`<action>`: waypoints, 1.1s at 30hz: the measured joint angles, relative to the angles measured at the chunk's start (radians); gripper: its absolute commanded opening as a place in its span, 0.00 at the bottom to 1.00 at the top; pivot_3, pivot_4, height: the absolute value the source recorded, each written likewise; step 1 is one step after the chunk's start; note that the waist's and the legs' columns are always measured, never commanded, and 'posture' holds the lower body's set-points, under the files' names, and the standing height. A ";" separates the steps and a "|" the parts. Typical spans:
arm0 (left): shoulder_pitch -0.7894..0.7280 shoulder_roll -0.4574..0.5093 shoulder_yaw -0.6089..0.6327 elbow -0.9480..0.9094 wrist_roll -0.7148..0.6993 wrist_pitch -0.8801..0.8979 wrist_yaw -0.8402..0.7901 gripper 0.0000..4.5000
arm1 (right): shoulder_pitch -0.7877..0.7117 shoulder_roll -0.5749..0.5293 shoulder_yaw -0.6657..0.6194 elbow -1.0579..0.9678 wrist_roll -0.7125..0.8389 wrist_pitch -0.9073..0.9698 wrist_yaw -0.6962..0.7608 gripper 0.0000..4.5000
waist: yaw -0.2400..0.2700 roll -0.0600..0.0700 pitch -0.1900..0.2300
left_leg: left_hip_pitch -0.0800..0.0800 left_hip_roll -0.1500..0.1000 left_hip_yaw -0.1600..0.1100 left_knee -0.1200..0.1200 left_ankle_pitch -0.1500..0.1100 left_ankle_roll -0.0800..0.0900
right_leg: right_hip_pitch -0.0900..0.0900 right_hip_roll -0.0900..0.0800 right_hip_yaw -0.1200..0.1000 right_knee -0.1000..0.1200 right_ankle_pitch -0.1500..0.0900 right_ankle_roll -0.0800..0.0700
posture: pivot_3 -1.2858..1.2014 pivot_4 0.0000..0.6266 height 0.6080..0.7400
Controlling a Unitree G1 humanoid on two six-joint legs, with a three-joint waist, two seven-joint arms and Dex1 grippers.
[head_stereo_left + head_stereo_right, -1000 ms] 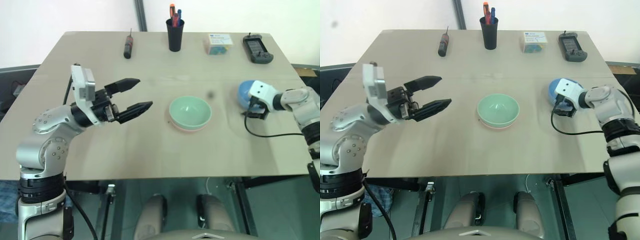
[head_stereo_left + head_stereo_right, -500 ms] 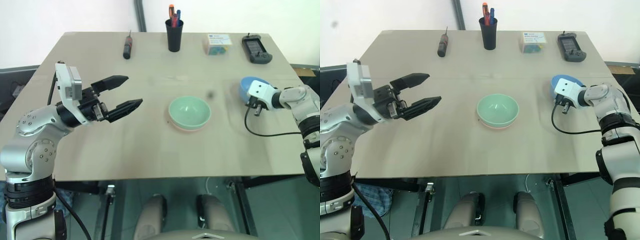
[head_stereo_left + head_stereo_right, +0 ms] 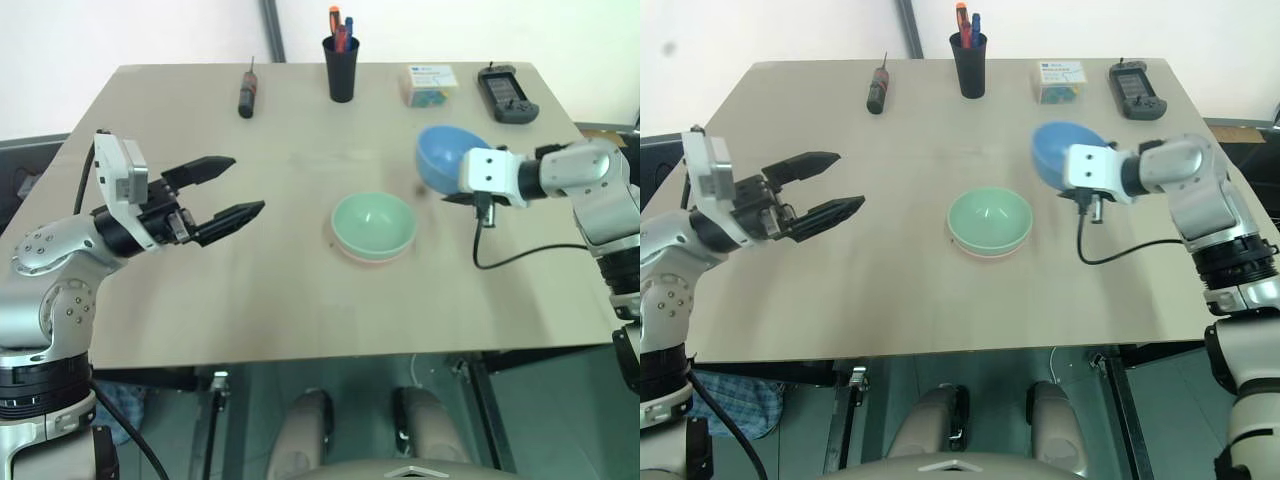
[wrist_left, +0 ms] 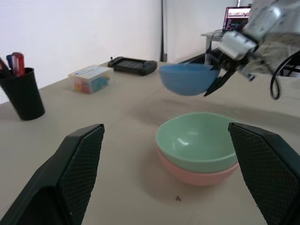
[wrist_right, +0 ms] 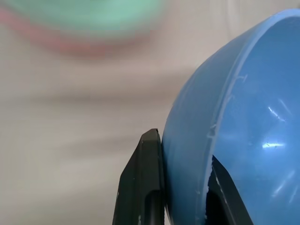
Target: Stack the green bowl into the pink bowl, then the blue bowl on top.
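Fingers of the left gripper [image 3: 228, 186] stand spread wide with nothing between them, and over the last second that arm has drifted outward toward the table's [image 3: 200, 290] left edge, well apart from the bowls, leaving the middle free. At the table's centre the green bowl [image 3: 373, 222] sits nested in the pink bowl [image 3: 372, 255], only a thin salmon rim showing beneath it, and neither has shifted; the first half of the task looks done.

The change is on the right. A second ago the blue bowl [image 3: 441, 158] rested on the table near the right edge with the right gripper [image 4: 216, 79] at its side. Now that gripper is pinched on the bowl's rim, one finger [image 5: 143, 187] outside the wall and the other inside, and the bowl hangs in the air, tilted, carried leftward to a spot behind and to the right of the stack.

By my reading the lift is complete and the carry is under way. What remains is to bring the blue bowl over the green one, level it, lower it in and let go.
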 measured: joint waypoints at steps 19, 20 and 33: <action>0.024 0.027 0.004 0.229 0.099 -0.137 -0.088 1.00 | 0.000 0.134 0.121 -0.446 0.047 0.301 0.015 0.45 | 0.024 -0.001 0.000 | -0.001 -0.001 -0.001 0.000 0.000 0.000 | 0.000 -0.001 -0.002 0.000 0.000 0.000 | 0.52 0.24 1.00; 0.019 0.027 0.004 0.230 0.099 -0.138 -0.089 1.00 | 0.000 0.134 0.123 -0.446 0.045 0.309 0.011 0.55 | 0.024 -0.001 0.000 | -0.001 -0.001 -0.001 0.000 0.000 0.000 | 0.000 -0.001 -0.002 0.000 0.000 0.000 | 0.52 0.24 1.00; -0.005 0.027 -0.036 0.230 0.125 -0.153 -0.106 1.00 | 0.045 0.104 0.000 -0.483 0.097 0.470 -0.081 0.99 | 0.025 -0.001 0.000 | -0.001 0.000 -0.001 0.000 0.000 0.000 | 0.001 -0.001 -0.002 0.000 0.000 0.000 | 0.52 0.24 1.00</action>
